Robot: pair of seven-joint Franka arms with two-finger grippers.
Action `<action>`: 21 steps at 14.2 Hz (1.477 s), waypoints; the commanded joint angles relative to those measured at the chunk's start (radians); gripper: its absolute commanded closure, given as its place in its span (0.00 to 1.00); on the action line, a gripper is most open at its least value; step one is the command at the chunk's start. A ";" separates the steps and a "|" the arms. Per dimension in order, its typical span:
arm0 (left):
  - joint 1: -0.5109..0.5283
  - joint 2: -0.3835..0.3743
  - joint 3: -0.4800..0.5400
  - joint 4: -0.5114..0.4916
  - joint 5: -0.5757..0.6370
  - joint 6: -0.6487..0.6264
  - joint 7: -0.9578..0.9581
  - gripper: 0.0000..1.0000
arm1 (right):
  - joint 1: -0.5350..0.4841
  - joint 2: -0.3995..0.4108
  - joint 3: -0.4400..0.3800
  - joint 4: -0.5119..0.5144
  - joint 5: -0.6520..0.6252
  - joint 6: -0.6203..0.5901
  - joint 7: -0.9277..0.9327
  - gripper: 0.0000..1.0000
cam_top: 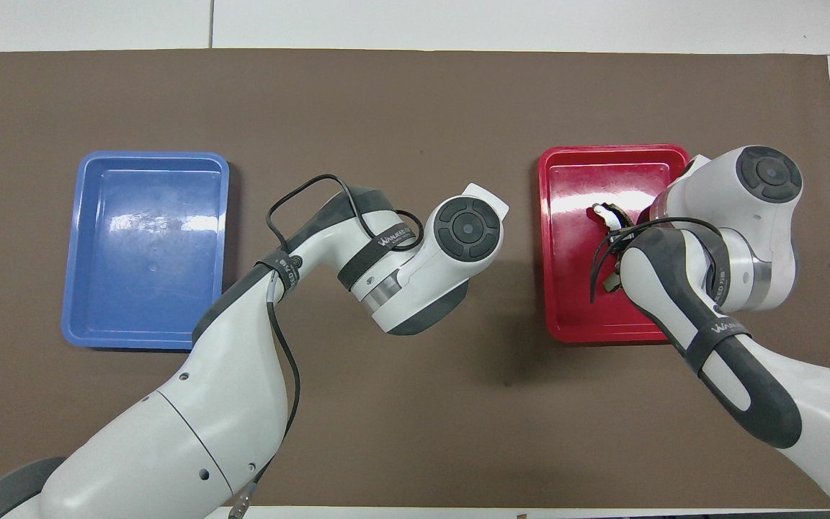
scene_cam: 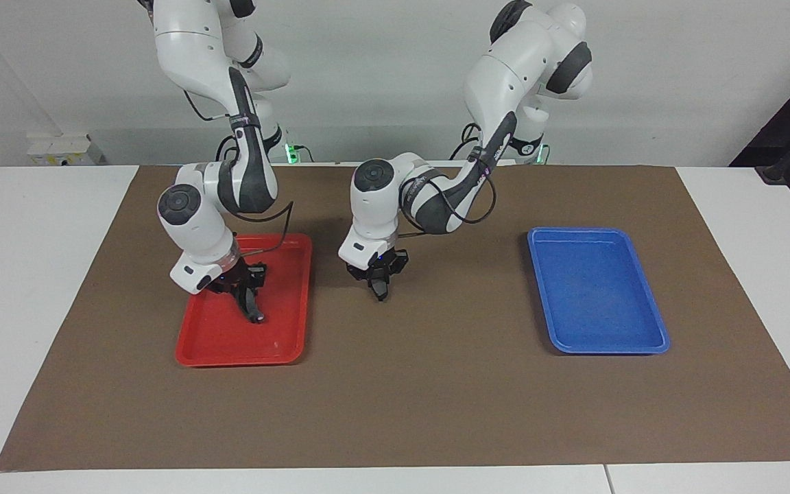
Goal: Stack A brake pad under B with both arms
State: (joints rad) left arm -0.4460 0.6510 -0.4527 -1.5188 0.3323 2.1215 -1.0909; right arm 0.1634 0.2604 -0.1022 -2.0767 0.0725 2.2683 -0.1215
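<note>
B [cam_top: 606, 215], the black crescent pad with pale spots near its ends, lies in the red tray [cam_top: 573, 317] and is mostly hidden under my right arm. In the facing view my right gripper [scene_cam: 252, 312] is down in the red tray [scene_cam: 220, 343], right at the dark pad. My left gripper [scene_cam: 380, 291] hangs low over the brown mat beside the red tray, toward the table's middle. In the overhead view it is hidden under its own wrist [cam_top: 462, 231]. The A brake pad does not show in either view.
A blue tray [scene_cam: 649, 342] lies on the mat toward the left arm's end of the table and shows nothing in it; it also shows in the overhead view [cam_top: 76, 317]. The brown mat [scene_cam: 436, 398] covers most of the white table.
</note>
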 commanded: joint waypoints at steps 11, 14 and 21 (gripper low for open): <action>-0.019 0.045 0.020 0.072 0.027 -0.050 -0.032 0.63 | -0.021 -0.026 0.003 0.216 0.012 -0.286 -0.041 1.00; -0.016 0.039 0.022 0.088 0.028 -0.080 -0.027 0.49 | -0.021 -0.026 0.003 0.222 0.012 -0.291 -0.044 1.00; -0.005 -0.022 0.042 0.138 0.047 -0.172 -0.015 0.21 | -0.019 -0.026 0.003 0.225 0.012 -0.292 -0.044 1.00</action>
State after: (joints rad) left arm -0.4436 0.6655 -0.4309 -1.4024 0.3618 1.9994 -1.1037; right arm 0.1540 0.2370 -0.1042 -1.8664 0.0725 1.9969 -0.1296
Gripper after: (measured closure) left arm 0.348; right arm 0.573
